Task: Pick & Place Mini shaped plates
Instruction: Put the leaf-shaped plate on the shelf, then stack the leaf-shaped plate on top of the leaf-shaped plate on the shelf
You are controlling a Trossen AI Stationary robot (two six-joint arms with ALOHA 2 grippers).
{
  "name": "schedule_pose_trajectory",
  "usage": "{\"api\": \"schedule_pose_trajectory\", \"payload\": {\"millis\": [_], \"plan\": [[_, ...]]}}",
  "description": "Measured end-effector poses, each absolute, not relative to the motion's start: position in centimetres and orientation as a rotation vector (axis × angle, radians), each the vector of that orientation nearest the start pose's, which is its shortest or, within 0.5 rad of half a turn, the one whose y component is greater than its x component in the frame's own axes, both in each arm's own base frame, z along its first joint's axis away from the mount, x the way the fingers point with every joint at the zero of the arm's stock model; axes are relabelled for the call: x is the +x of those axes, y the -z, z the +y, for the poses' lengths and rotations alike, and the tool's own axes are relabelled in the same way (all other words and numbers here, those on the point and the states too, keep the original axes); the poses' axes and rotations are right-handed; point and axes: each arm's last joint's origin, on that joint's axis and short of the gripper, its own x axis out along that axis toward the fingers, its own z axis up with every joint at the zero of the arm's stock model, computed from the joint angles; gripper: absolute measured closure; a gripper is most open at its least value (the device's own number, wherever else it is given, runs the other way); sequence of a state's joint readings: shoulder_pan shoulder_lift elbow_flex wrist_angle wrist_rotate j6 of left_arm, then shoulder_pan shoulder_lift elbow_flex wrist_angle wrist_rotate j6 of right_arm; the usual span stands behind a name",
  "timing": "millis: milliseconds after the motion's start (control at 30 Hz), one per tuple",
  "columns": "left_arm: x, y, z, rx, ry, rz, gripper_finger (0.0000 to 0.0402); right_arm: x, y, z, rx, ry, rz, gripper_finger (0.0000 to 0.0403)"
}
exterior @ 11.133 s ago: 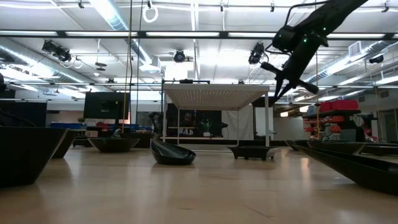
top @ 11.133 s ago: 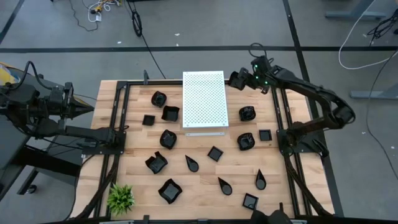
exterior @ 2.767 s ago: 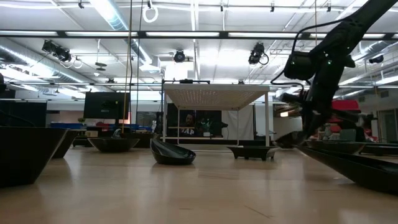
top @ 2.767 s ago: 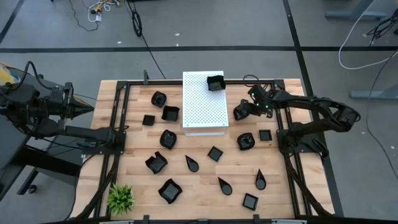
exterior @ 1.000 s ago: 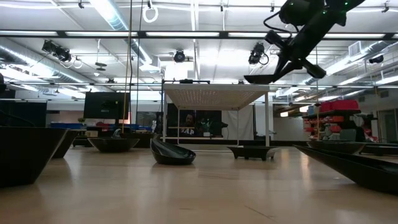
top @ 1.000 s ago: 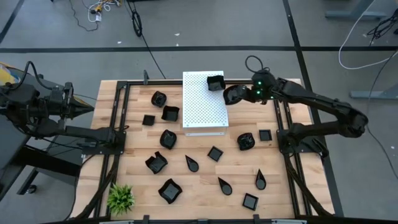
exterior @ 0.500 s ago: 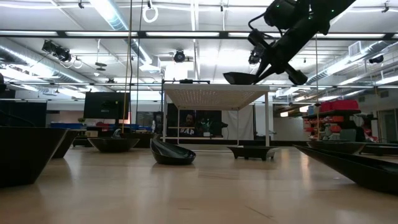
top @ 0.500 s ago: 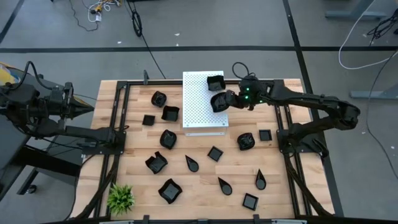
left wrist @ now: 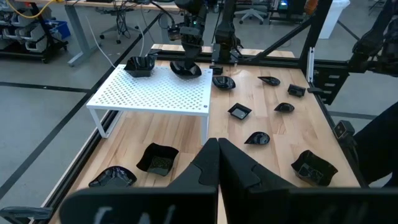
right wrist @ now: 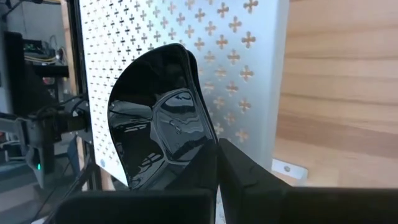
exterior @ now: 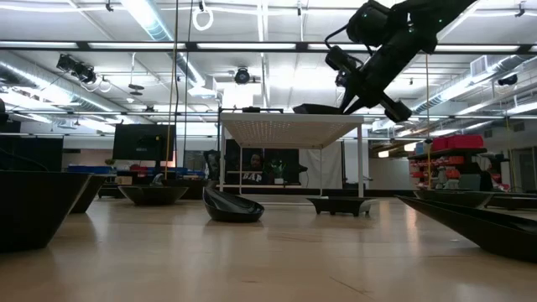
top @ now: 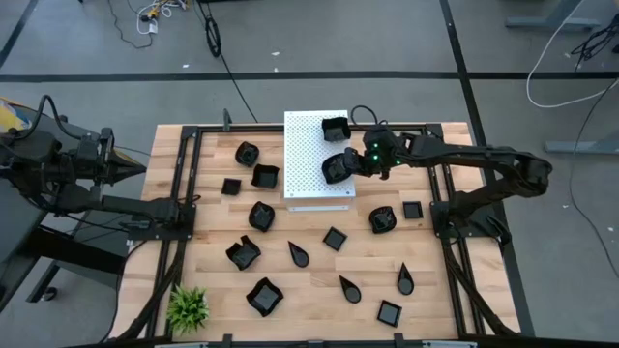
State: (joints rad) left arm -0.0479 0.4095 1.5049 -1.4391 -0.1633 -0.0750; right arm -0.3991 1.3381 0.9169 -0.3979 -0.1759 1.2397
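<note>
The right claw [top: 350,165] pinches a glossy black rounded mini plate [top: 336,166] by its rim over the white perforated board [top: 311,145]; likely light, stiff, slippery; the left claw [left wrist: 216,163] is closed, empty.

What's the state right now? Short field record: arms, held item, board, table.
right gripper: shut on a black dish, over the white board
held dish contact with board: cannot tell
left gripper: shut, empty, parked off the table's left edge
on board: one square dish at its far right corner
on table: other black dishes spread around the board, green plant at near left corner
</note>
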Motion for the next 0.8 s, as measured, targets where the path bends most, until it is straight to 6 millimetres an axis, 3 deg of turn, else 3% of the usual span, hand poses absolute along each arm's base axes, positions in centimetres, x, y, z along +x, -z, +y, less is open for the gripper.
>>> {"api": "schedule_pose_trajectory", "payload": {"millis": [233, 800], "plan": [[-7.24, -42.15, 0.82, -0.038, -0.127, 0.337, 0.0399, 25.41, -24.4, -10.16, 1.399, 0.687, 0.565, 0.0394], [-7.24, -42.15, 0.82, -0.038, -0.127, 0.337, 0.0399, 25.4, -24.39, -10.17, 1.401, 0.691, 0.564, 0.0331]]}}
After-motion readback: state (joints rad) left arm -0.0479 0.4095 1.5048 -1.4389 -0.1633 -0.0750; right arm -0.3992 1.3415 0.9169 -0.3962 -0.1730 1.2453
